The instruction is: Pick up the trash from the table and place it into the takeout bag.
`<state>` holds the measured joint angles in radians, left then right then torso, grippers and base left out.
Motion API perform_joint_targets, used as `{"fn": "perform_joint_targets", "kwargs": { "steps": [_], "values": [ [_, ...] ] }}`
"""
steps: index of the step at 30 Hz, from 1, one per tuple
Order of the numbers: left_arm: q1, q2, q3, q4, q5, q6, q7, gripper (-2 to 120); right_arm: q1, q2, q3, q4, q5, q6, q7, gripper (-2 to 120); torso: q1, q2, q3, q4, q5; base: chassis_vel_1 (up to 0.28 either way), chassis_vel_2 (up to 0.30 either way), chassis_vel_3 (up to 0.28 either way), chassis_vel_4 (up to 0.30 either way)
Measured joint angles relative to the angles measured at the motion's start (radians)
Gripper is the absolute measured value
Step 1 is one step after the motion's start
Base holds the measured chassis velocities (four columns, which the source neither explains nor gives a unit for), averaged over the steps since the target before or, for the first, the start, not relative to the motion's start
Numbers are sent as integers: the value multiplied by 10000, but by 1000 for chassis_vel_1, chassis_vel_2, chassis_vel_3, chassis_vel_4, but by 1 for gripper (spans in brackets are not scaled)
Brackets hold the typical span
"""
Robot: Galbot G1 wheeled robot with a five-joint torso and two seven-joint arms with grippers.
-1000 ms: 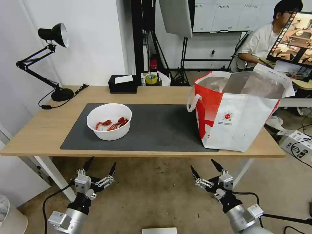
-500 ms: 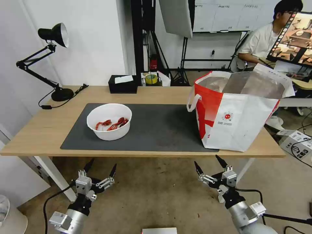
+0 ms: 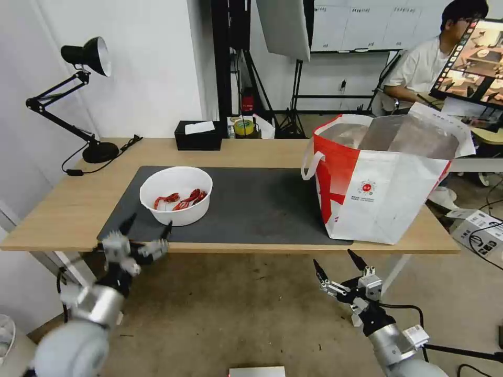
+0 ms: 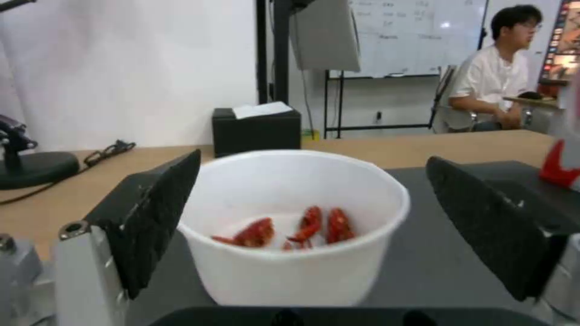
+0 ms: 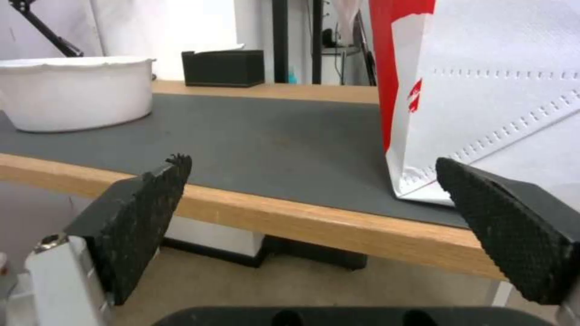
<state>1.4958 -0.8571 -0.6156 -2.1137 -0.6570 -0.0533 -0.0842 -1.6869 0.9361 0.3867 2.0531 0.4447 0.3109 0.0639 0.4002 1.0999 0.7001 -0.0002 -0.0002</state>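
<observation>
A white round bowl [image 3: 176, 201] holding red crayfish shells [image 3: 181, 200] sits on the left part of the dark grey mat [image 3: 251, 209] on the light-wood table [image 3: 63, 209]. My left gripper [image 3: 149, 224] is open at the table's front edge, just in front of the bowl and not touching it. In the left wrist view the bowl [image 4: 296, 231] sits framed between the spread fingers [image 4: 154, 213]. The white-and-red takeout bag [image 3: 382, 193] stands open at the table's right end. My right gripper [image 3: 335, 262] hangs open short of the table edge, in front of the bag [image 5: 495, 90].
A black tissue box [image 3: 198, 135] and a tape roll [image 3: 243, 126] sit at the back edge. A black desk lamp [image 3: 86, 94] stands at the far left corner. A cardboard box [image 3: 479, 230] lies on the floor to the right.
My left arm has risen from in front of the table to its front edge, closing in on the bowl. The right gripper shifted slightly right a second ago and has held still since.
</observation>
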Motion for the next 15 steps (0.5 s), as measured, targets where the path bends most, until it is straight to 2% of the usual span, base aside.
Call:
{"fn": "perform_joint_targets", "kwargs": {
  "steps": [3,5,6,8,10,12,13,14,15],
  "values": [
    [-934,914,260,441,-634,474,-306,100,2,-1,0,3,2,-1,-1,100,-1,1,0,5,-3,0,0,0,0],
    [-1162,1087,331,535,-777,595,-333,100,2,-1,0,3,3,-1,0,100,-1,0,0,4,-1,0,0,0,0],
    [-1887,1509,607,789,-1252,958,-422,100,2,-2,-1,4,4,-2,0,100,0,0,0,2,2,0,0,0,0],
    [-2234,1674,759,907,-1496,1124,-479,100,3,-2,-1,4,4,-4,-1,100,0,0,0,2,0,0,0,0,0],
    [-3464,2171,1269,1393,-2453,1768,-561,100,2,-2,-1,6,6,-5,-1,100,0,0,0,-1,3,0,0,0,0],
    [-3671,2258,1349,1500,-2696,1931,-564,100,3,-2,-2,6,7,-5,0,100,0,0,0,-2,4,0,0,0,0],
    [-4134,2606,1479,1924,-3642,2518,-577,100,2,-2,-2,7,8,-6,-1,100,1,0,1,-3,0,0,0,0,0],
    [-4299,2835,1508,2292,-4092,2760,-581,100,3,-2,-2,8,10,-7,-2,100,0,0,1,1,1,0,0,0,0],
    [-4299,2835,1508,2292,-4092,2760,-581,100,3,-2,-2,8,10,-7,-2,100,0,0,1,1,1,0,0,0,0]
  ]
}}
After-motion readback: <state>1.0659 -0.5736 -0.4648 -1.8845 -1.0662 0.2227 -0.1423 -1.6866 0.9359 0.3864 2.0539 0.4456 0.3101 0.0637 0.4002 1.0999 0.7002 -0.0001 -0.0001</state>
